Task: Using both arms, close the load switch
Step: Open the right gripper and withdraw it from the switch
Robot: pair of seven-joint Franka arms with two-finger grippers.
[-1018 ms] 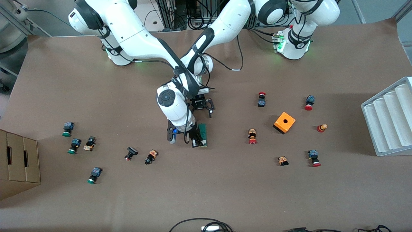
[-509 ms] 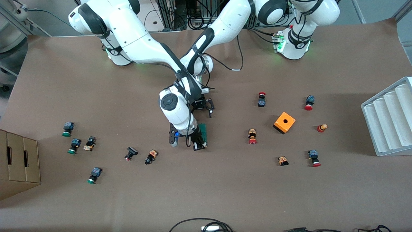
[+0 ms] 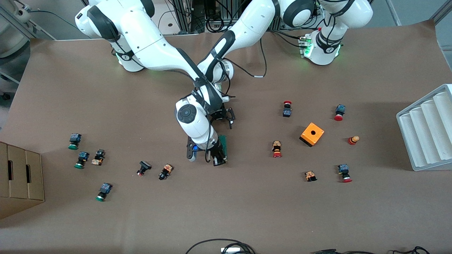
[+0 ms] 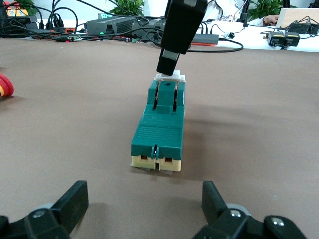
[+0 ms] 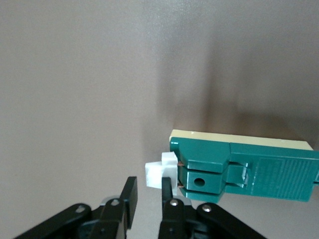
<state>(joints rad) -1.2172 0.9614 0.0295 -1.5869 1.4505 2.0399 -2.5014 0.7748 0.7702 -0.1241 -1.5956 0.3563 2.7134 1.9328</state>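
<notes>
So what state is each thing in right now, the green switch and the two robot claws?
load switch: lying flat on the table, held by neither gripper.
right gripper: partly open, fingertips at the switch's white end.
left gripper: open, at the switch's other end, not touching it.
orange box: sitting on the table, hole facing up.

1 load switch (image 3: pixel 223 145); 1 orange box (image 3: pixel 312 134); 2 arms (both white); 12 small push buttons

We see two glossy white jointed robot arms (image 3: pixel 155 42) with black joint bands, thin black cables trailing along them, green lights glowing at their round bases, and matte black two-finger grippers (image 5: pixel 144 201) fastened with silver screws.
</notes>
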